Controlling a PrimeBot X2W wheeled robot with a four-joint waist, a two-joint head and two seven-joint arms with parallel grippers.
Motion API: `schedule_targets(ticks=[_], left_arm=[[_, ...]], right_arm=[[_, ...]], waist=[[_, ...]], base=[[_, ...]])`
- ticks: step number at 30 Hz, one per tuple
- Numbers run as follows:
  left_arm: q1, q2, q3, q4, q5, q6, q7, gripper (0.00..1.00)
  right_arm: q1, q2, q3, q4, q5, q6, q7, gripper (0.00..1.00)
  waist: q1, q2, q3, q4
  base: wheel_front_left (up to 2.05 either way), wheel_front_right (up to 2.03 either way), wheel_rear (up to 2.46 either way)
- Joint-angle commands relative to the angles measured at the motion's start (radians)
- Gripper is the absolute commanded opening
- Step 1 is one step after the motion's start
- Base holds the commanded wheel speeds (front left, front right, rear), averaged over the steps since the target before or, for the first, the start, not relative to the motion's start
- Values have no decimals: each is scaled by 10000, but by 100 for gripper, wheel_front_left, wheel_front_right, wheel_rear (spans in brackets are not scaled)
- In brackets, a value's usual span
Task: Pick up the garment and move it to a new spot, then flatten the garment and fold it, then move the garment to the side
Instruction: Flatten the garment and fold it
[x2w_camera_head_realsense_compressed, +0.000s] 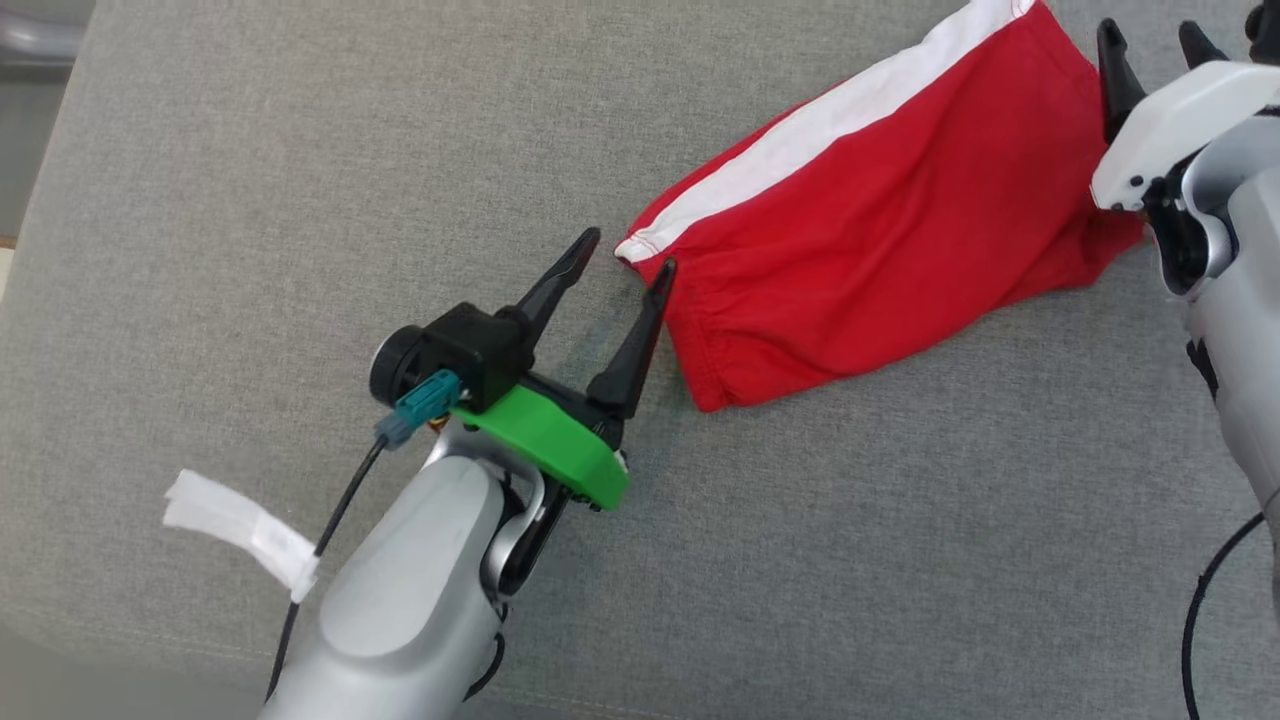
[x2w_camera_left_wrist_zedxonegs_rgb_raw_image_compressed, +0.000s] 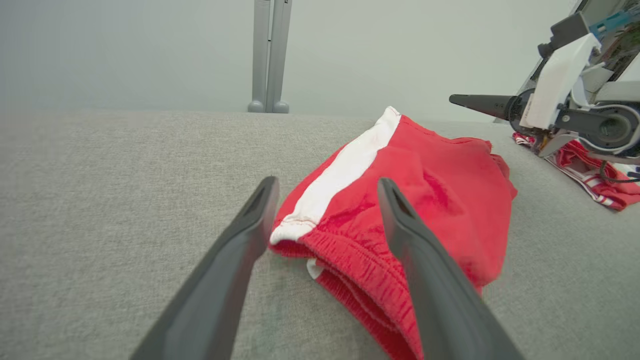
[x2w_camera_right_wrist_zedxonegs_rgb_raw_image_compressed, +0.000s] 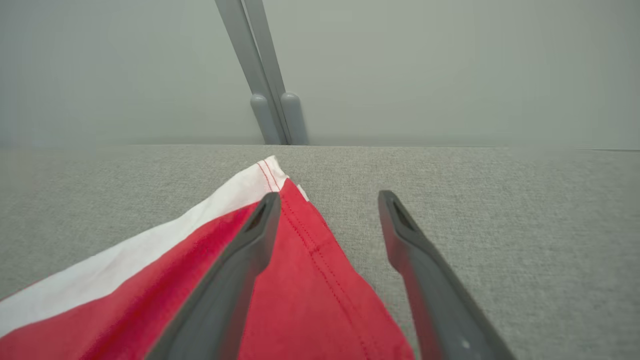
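At the far left, a white tape tag (x2w_camera_head_realsense_compressed: 240, 530) is wrapped round the black cable (x2w_camera_head_realsense_compressed: 345, 500) running beside the left forearm, and a green bracket (x2w_camera_head_realsense_compressed: 560, 450) is mounted at the wrist. The left claw (x2w_camera_head_realsense_compressed: 629, 250) is held low over the grey fabric surface (x2w_camera_head_realsense_compressed: 300, 200) with its fingers spread apart and nothing between them. Its right-hand finger is held above the elastic waistband end of the red shorts (x2w_camera_head_realsense_compressed: 880, 230). The shorts are laid right of centre on the surface, folded flat and slanted, with a white side stripe (x2w_camera_head_realsense_compressed: 830, 125) along the far edge and the hem end toward the upper right. There the right claw (x2w_camera_head_realsense_compressed: 1148, 30) is set, likewise spread and empty: in the right wrist view one finger is seen above the hem corner and the other above bare surface. The shorts' near right corner is hidden by the right wrist's white housing (x2w_camera_head_realsense_compressed: 1170, 120). In the left wrist view a second, red-and-white striped garment (x2w_camera_left_wrist_zedxonegs_rgb_raw_image_compressed: 600, 192) is partly hidden under the right arm, and a grey post (x2w_camera_left_wrist_zedxonegs_rgb_raw_image_compressed: 270, 55) is seen against the pale wall behind
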Motion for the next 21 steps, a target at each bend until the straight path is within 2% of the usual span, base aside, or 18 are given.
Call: schedule_targets(ticks=[1, 8, 12, 20, 21], left_arm=[[283, 129, 249, -166, 134, 76, -27, 100], [1393, 336, 1877, -1281, 925, 443, -26, 100], [1834, 242, 2789, -1848, 1484, 588, -26, 100], [2469, -44, 4107, -2505, 2353, 551, -26, 100], [2552, -67, 4209, -2550, 2403, 537, -26, 100]], right_arm=[[205, -107, 135, 52, 119, -15, -8, 100], [712, -408, 822, 164, 522, -15, 180, 100], [750, -552, 1055, 301, 691, -15, 248, 100], [747, -539, 1252, 908, 1039, -15, 717, 100], [796, -489, 1282, 944, 1109, -15, 816, 94]], waist=[[0, 0, -115, -79], [0, 0, -141, -89], [0, 0, -81, 6], [0, 0, -46, 188], [0, 0, -63, 181]], base=[[0, 0, 0], [0, 0, 0], [0, 0, 0], [0, 0, 0], [0, 0, 0]])
